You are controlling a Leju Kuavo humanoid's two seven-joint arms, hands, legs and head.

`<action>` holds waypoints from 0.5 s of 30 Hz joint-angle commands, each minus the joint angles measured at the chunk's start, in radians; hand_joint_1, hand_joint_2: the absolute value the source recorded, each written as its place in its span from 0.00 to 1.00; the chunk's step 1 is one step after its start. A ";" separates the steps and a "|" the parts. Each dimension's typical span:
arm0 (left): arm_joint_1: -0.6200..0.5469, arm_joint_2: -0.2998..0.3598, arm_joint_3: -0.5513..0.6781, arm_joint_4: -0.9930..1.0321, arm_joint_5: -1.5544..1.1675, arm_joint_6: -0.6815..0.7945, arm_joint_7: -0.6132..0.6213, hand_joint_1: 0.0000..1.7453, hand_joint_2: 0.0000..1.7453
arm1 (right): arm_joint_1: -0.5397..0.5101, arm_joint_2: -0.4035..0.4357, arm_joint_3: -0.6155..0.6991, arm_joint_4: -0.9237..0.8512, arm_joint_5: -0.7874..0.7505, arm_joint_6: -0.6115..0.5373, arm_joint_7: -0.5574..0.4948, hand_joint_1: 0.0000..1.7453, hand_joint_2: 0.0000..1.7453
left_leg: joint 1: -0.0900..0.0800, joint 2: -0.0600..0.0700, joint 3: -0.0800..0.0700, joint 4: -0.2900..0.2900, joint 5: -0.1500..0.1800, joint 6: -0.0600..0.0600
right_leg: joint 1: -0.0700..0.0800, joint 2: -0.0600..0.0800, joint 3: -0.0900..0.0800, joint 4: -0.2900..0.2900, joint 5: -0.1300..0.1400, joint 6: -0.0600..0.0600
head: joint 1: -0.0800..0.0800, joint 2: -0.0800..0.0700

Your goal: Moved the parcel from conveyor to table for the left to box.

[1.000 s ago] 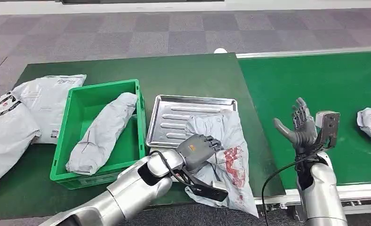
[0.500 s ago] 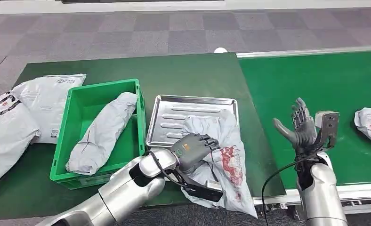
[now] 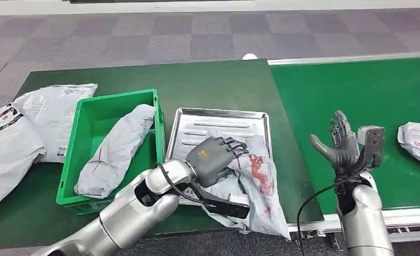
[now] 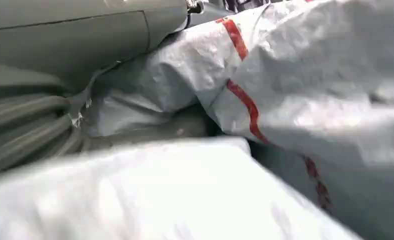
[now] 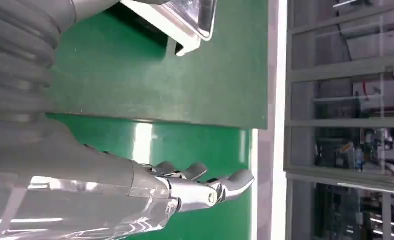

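1. At the far left of the bench (image 3: 218, 80) we see two grey bags (image 3: 32, 128) lying flat, one partly over the other.
2. Next comes a green crate (image 3: 85, 122) with a long grey parcel lying slantwise inside it.
3. Just right of the crate a metal tray (image 3: 224, 120) sits on the bench.
4. The parcel (image 3: 256, 186), white with red print, is over the tray's near right corner and the bench's front edge.
5. Our left hand (image 3: 210, 157) is on top of the parcel with its fingers curled down onto it. We cannot tell whether they grip it or only press on it. In the left wrist view the parcel (image 4: 295, 100) bunches up close against the hand's grey cover.
6. To the right runs the conveyor (image 3: 357, 90), a brighter green.
7. Our right hand (image 3: 338, 144) is raised over the conveyor's near edge, fingers spread upward, thumb apart, holding nothing. The right wrist view shows its fingers (image 5: 195, 172) apart over the belt.
8. At the far right another white bag (image 3: 417, 143) lies on the conveyor.
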 commanded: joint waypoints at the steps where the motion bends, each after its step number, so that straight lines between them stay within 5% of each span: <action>1: -0.115 0.063 0.159 -0.060 -0.106 0.049 0.034 1.00 1.00 | -0.070 0.046 -0.035 0.094 0.024 0.009 0.006 0.00 1.00 | 0.001 0.007 -0.001 0.000 0.001 0.002 | 0.001 0.005 -0.003 0.000 0.003 -0.003 | 0.000 0.000; 15: -0.121 0.061 0.296 0.069 -0.213 0.166 0.071 1.00 1.00 | -0.099 0.066 0.000 0.144 0.059 -0.002 0.019 0.00 1.00 | 0.000 0.005 0.000 -0.001 0.001 0.000 | 0.001 0.004 -0.001 0.000 0.002 -0.003 | 0.000 0.000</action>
